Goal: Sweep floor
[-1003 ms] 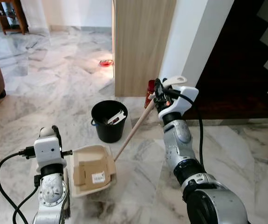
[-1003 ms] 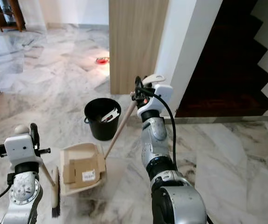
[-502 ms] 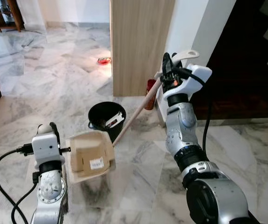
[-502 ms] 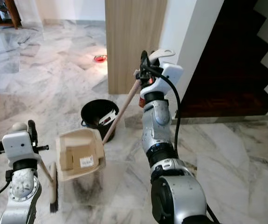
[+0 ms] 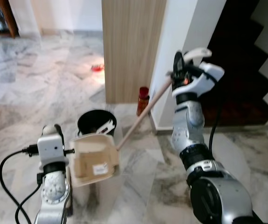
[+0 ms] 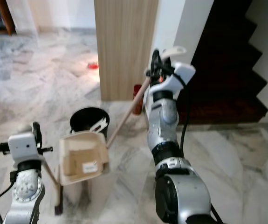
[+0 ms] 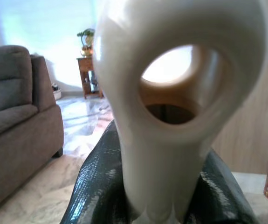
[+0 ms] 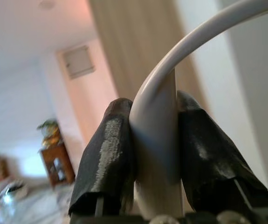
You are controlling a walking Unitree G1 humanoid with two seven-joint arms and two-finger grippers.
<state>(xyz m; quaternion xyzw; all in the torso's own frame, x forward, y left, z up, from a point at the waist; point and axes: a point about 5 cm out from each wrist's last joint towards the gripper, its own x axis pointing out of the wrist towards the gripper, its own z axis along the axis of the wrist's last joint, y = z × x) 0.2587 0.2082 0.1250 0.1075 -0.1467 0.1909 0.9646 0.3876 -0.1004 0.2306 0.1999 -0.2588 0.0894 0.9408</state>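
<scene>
Your right end effector (image 5: pixel 179 70) pinches the white grip of the dustpan handle (image 5: pixel 143 114), raised before the wood panel (image 5: pixel 131 46). The loaded dustpan (image 5: pixel 94 158) hangs tilted beside the black bin (image 5: pixel 95 125). Your left end effector (image 7: pixel 157 186) clamps the broom handle (image 7: pixel 171 93), brush (image 6: pixel 58 200) on the marble floor (image 5: pixel 31 93).

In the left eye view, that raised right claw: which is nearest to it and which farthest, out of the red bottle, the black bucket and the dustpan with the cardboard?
From the right gripper, gripping the dustpan's long handle:
1. Red bottle, on the floor by the wooden panel, below and left of it.
2. Black bucket, further left on the floor.
3. Dustpan, lifted, holding cardboard, nearest the left arm.
</scene>
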